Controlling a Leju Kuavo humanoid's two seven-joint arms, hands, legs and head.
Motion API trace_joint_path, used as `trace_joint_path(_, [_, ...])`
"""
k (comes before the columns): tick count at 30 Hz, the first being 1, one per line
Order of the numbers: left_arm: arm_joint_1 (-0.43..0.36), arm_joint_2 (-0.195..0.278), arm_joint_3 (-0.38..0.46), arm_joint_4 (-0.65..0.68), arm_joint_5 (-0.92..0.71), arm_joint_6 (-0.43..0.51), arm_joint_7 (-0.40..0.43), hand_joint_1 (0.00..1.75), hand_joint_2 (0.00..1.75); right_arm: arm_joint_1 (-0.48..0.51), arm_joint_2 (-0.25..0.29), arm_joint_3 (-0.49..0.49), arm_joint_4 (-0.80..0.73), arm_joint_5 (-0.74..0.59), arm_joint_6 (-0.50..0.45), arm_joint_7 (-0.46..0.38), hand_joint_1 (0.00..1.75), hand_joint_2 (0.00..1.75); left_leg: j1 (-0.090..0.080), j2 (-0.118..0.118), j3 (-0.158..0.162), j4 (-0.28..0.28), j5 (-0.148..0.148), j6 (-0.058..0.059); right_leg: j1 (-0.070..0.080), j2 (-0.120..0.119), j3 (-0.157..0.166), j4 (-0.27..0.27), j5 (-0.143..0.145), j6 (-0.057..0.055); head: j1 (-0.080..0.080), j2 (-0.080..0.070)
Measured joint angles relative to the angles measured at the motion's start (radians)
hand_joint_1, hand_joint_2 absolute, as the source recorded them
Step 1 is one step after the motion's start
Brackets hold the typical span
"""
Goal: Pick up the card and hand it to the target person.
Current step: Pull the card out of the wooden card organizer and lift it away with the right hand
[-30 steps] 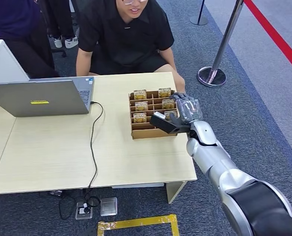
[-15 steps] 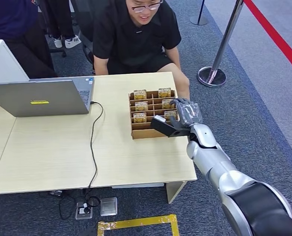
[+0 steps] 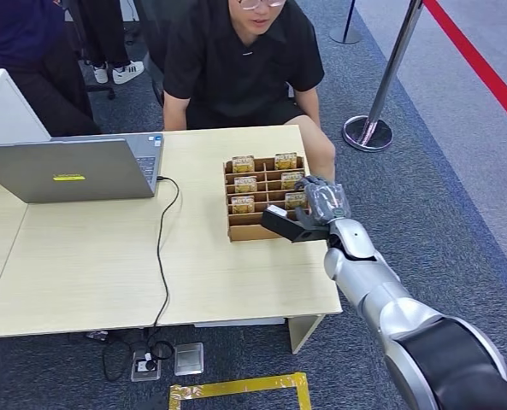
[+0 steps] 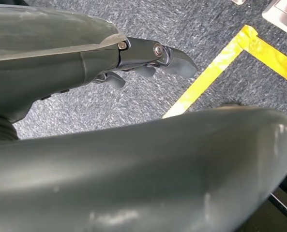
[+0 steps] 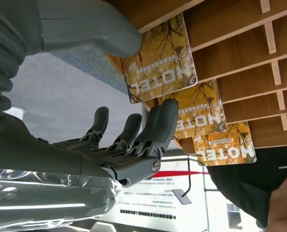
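Note:
A brown cardboard box (image 3: 263, 229) with slots stands on the table's right part, holding several yellow HOTEL cards (image 3: 244, 184). My right hand (image 3: 320, 205) hovers at the box's right front corner, beside the nearest card (image 3: 295, 201). In the right wrist view that card (image 5: 160, 58) stands in its slot between my thumb (image 5: 98, 24) and my fingers (image 5: 163, 121), which are spread apart and grip nothing. A person in a black shirt (image 3: 244, 60) sits behind the table, facing me. My left hand (image 4: 149, 60) hangs over the carpet with loose fingers, holding nothing.
An open grey laptop (image 3: 70, 166) sits at the table's left, its black cable (image 3: 163, 256) running off the front edge. A chrome stanchion (image 3: 369, 128) with a red rope (image 3: 476, 60) stands to the right. Yellow tape (image 3: 238, 389) marks the floor.
My right hand has sunk a little toward the box's right front corner. The person has shifted to the right and sat up.

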Motion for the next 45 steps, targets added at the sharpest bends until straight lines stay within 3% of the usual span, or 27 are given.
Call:
trace_joint_path(7, [0.0, 0.0, 0.0, 0.0, 0.0, 0.006, 0.0, 0.0, 0.0, -0.001, 0.006, 0.002, 0.01, 0.018, 0.0, 0.012, 0.79, 1.75, 0.0, 0.0, 0.0, 0.0, 0.0, 0.0, 0.0, 0.0, 0.0, 0.0, 0.0, 0.0, -0.001, 0.0])
trace_joint_path(13, [0.0, 0.0, 0.0, 0.001, 0.0, 0.008, 0.0, 0.0, 0.0, -0.003, 0.007, 0.005, 0.015, 0.028, -0.001, 0.016, 0.95, 1.75, 0.0, 0.0, 0.0, 0.0, 0.0, 0.0, 0.0, 0.0, 0.0, 0.0, 0.0, 0.0, 0.0, 0.0])
trace_joint_path(17, [0.0, 0.0, 0.0, 0.001, 0.0, 0.008, -0.001, 0.0, 1.75, -0.006, 0.008, 0.005, 0.016, 0.031, -0.002, 0.021, 1.08, 1.75, 0.0, 0.0, 0.0, 0.0, 0.0, 0.0, 0.0, 0.0, 0.0, 0.0, 0.0, 0.0, 0.0, 0.0])
trace_joint_path(19, [0.0, 0.0, 0.0, 0.001, 0.0, 0.01, -0.002, 0.0, 1.75, -0.007, 0.009, 0.005, 0.017, 0.031, -0.002, 0.021, 1.25, 1.75, 0.0, 0.0, 0.001, 0.0, 0.0, 0.0, 0.0, 0.0, 0.0, 0.0, 0.0, 0.0, 0.0, 0.0])
trace_joint_path(21, [0.0, 0.0, 0.0, 0.001, -0.001, 0.017, -0.009, 0.0, 0.87, -0.009, 0.009, 0.005, 0.017, 0.031, -0.003, 0.021, 1.39, 1.75, 0.0, 0.0, 0.001, 0.0, 0.0, 0.0, 0.0, 0.0, 0.0, 0.0, 0.0, 0.0, 0.0, 0.0])
trace_joint_path(23, [0.0, 0.0, 0.0, 0.001, -0.004, 0.03, -0.021, 0.0, 0.0, -0.01, 0.01, 0.005, 0.017, 0.031, -0.005, 0.021, 1.41, 1.75, 0.0, 0.0, 0.001, 0.0, 0.0, 0.0, 0.0, 0.0, 0.0, 0.0, 0.0, 0.0, 0.0, 0.0])
trace_joint_path(32, [-0.001, 0.0, -0.007, 0.001, -0.021, 0.086, -0.04, 0.0, 0.0, -0.005, 0.008, 0.005, 0.017, 0.031, -0.027, 0.016, 1.47, 1.75, 0.0, 0.0, 0.001, 0.0, 0.001, 0.0, 0.0, 0.0, 0.0, 0.0, 0.001, 0.0, 0.0, 0.0])
trace_joint_path(36, [-0.002, 0.0, -0.01, 0.001, -0.03, 0.125, -0.031, 0.0, 1.75, -0.004, 0.007, 0.005, 0.017, 0.031, -0.036, 0.014, 1.5, 1.75, 0.0, 0.0, 0.001, 0.0, 0.001, 0.0, 0.0, 0.0, 0.0, 0.0, 0.001, 0.0, 0.0, 0.0])
trace_joint_path(45, [-0.007, 0.0, -0.021, 0.001, -0.04, 0.154, -0.019, 0.0, 1.75, -0.003, 0.004, 0.002, 0.017, 0.013, -0.041, -0.01, 1.5, 1.75, 0.0, 0.0, 0.0, 0.0, 0.001, 0.0, 0.0, 0.0, 0.0, 0.0, 0.001, 0.0, 0.0, 0.0])
